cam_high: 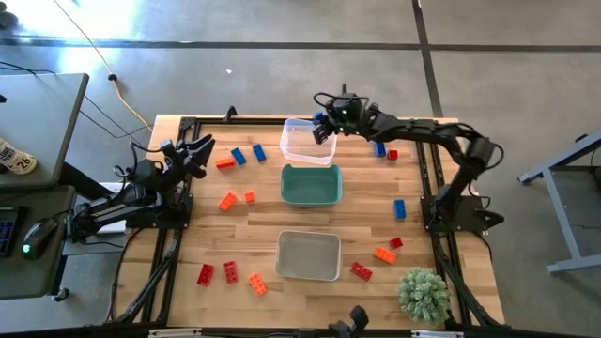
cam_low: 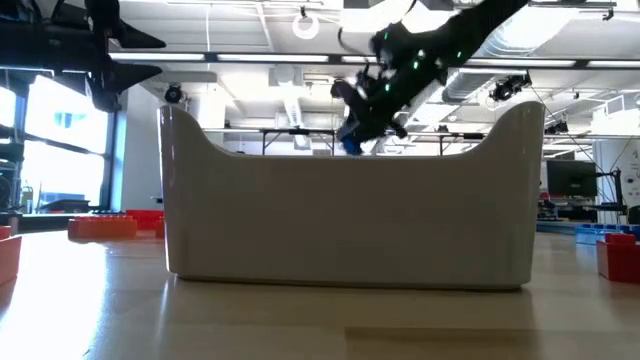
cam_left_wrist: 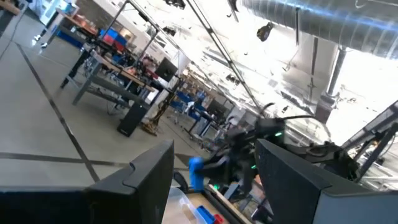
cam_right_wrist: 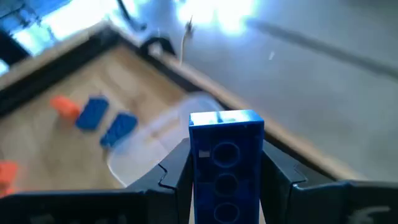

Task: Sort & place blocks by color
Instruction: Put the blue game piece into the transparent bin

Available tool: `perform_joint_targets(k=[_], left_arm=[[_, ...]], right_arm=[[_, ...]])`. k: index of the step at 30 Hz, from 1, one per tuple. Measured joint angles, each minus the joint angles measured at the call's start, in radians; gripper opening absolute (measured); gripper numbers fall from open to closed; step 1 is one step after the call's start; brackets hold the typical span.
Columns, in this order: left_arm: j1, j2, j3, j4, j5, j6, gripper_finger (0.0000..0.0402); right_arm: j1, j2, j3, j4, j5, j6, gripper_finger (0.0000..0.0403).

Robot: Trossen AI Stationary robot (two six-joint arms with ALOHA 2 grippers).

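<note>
Nearest the front edge of the table [cam_high: 188, 253] stand a small green plant [cam_high: 423, 293] at the right corner and the grey bin [cam_high: 309, 255] at the middle. In the low view the grey bin [cam_low: 350, 205] fills the foreground and blocks most of the table behind it.

Loose blocks lie around it: red and orange ones [cam_high: 230, 273] near the front left, red and orange ones [cam_high: 376, 261] to the front right, one blue block [cam_high: 399, 208] toward the right edge.

The teal bin [cam_high: 311, 184] sits at mid-table. Orange blocks [cam_high: 236, 199] lie to its left.

Farther back, the clear bin [cam_high: 309, 142] stands near the far edge. Two blue blocks and an orange one [cam_high: 240, 157] lie to its left; a blue and a red one [cam_high: 385, 150] to its right.

The right gripper [cam_high: 324, 127] is above the clear bin's right rim, clamped on a blue block [cam_right_wrist: 226, 163], hollow underside visible.

The left gripper [cam_high: 198, 151] hangs above the left edge, fingers wide, holding nothing.

The bottle on the desk at the left reads "26".
</note>
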Motion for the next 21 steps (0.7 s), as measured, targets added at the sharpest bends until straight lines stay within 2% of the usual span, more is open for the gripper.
perform_joint_targets(k=[4, 8, 21], left_arm=[[0.000, 0.011, 0.019, -0.006, -0.002, 0.001, 0.0213], [0.000, 0.068, 0.075, -0.033, -0.008, 0.065, 0.0213], [0.001, 0.438, 0.337, -0.326, -0.101, 0.257, 0.0213]], right_arm=[[-0.026, 0.062, 0.000, -0.030, -0.091, 0.020, 0.0111], [-0.031, 0.093, 0.000, -0.060, -0.129, 0.018, 0.0126], [-0.031, 0.099, 0.000, -0.077, -0.193, -0.048, 0.0181]])
